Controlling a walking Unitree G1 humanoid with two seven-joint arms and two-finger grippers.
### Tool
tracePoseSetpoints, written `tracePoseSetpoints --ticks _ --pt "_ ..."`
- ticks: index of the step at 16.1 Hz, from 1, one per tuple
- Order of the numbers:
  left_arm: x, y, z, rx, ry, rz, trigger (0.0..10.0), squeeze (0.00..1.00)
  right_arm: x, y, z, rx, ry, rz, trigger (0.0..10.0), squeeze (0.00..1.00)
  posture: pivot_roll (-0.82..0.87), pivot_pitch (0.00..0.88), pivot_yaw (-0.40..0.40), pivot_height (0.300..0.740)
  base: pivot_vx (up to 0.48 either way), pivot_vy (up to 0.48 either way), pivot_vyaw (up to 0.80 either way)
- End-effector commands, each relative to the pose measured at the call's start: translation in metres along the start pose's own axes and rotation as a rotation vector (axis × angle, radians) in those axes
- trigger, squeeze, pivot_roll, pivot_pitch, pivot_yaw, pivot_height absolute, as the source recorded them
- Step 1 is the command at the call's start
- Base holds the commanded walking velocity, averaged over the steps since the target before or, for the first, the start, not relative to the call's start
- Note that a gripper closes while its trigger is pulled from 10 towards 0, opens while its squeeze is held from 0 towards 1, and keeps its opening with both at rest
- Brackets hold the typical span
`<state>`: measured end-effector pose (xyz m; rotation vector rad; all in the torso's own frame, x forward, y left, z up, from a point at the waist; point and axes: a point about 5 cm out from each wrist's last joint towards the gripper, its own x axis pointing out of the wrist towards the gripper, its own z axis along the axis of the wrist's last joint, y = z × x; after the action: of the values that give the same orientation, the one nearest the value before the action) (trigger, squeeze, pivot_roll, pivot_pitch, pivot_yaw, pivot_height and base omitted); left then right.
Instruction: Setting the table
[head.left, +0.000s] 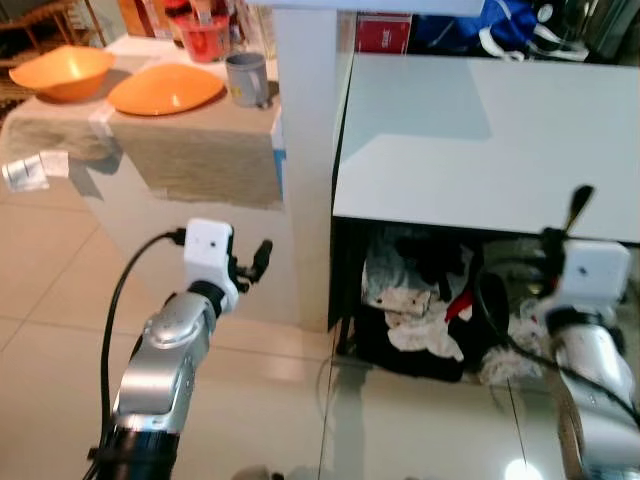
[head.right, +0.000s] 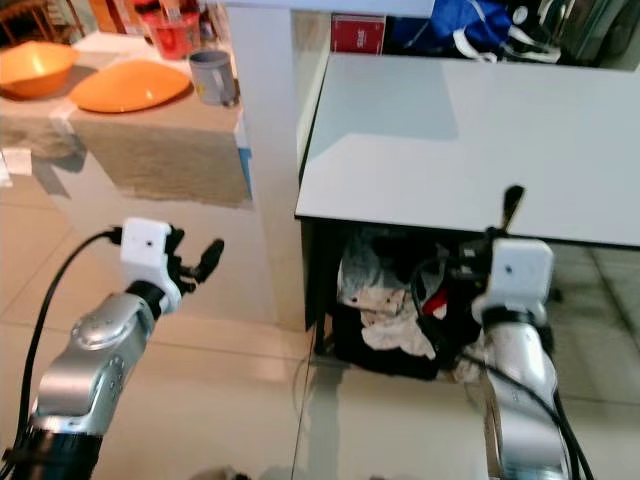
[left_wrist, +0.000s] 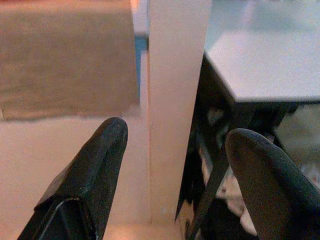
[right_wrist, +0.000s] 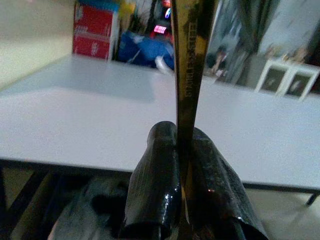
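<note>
Fingers of the right gripper (right_wrist: 186, 200) are pressed together on a thin flat utensil (right_wrist: 189, 60) — a table knife, by its look — which stands upright between them, held just short of the near edge of the white bench (head.left: 520, 130). Left gripper (left_wrist: 175, 175) hangs spread and empty in front of the pale pillar (head.left: 305, 150). To do this step well, I judge the arm should lift the blade over the bench edge, tip it flat, then let go low, so it doesn't clatter or slide. The white top offers wide open room. Beyond the pillar, the side bench (head.left: 200, 150) carries an orange bowl (head.left: 62, 72), an orange plate (head.left: 165, 88) and a grey cup (head.left: 247, 78) — well apart from both arms
</note>
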<state>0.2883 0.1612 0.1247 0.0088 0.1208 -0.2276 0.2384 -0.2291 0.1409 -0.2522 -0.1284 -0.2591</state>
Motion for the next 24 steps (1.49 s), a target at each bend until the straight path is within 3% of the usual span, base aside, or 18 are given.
tracePoseSetpoints --ticks 1,3,6,8,10,12,18,22,24 --pt "-0.004 0.002 0.006 -0.01 -0.039 0.009 10.0 0.0 -0.007 0.0 0.008 -0.004 -0.04 -0.011 0.0 0.0 -0.02 0.016 0.012 0.74 0.0 0.0 0.0" --pt "-0.009 0.001 -0.006 -0.038 -0.022 0.009 10.0 0.0 -0.023 0.015 -0.009 0.042 0.036 0.046 0.0 0.0 -0.02 0.002 0.011 0.74 0.0 0.0 0.0" --pt "-0.034 -0.003 -0.045 -0.087 0.083 0.0 10.0 0.0 -0.04 0.018 -0.034 0.129 0.155 0.075 0.0 0.0 -0.03 0.002 0.011 0.74 0.0 0.0 0.0" --pt "-0.038 -0.01 -0.051 -0.119 0.087 -0.025 10.0 0.0 -0.046 0.022 -0.037 0.139 0.171 0.12 0.0 0.0 -0.03 0.008 0.001 0.74 0.0 0.0 0.0" --pt "-0.03 -0.015 -0.045 -0.126 0.066 -0.058 10.0 0.0 -0.046 0.025 -0.037 0.123 0.17 0.13 0.0 0.0 -0.03 0.011 0.006 0.74 0.0 0.0 0.0" --pt "-0.011 -0.019 -0.034 -0.104 0.034 -0.111 10.0 0.0 -0.042 0.026 -0.034 0.093 0.149 0.102 0.0 0.0 -0.07 0.0 0.036 0.74 0.0 0.0 0.0" --pt "0.001 -0.033 -0.021 -0.091 -0.012 -0.143 10.0 0.0 -0.03 0.032 -0.027 0.07 0.091 0.141 0.0 0.0 -0.06 0.0 0.024 0.74 0.0 -0.156 -0.11" --pt "0.005 -0.031 -0.02 -0.11 -0.028 -0.1 10.0 0.0 -0.023 0.036 -0.027 0.06 0.081 0.168 0.0 0.0 -0.04 0.0 0.009 0.74 0.0 -0.435 0.0" --pt "0.01 -0.03 -0.015 -0.075 -0.043 -0.08 10.0 0.0 -0.018 0.04 -0.028 0.062 0.078 0.19 0.0 0.0 -0.03 0.0 0.006 0.74 0.261 -0.399 0.0"
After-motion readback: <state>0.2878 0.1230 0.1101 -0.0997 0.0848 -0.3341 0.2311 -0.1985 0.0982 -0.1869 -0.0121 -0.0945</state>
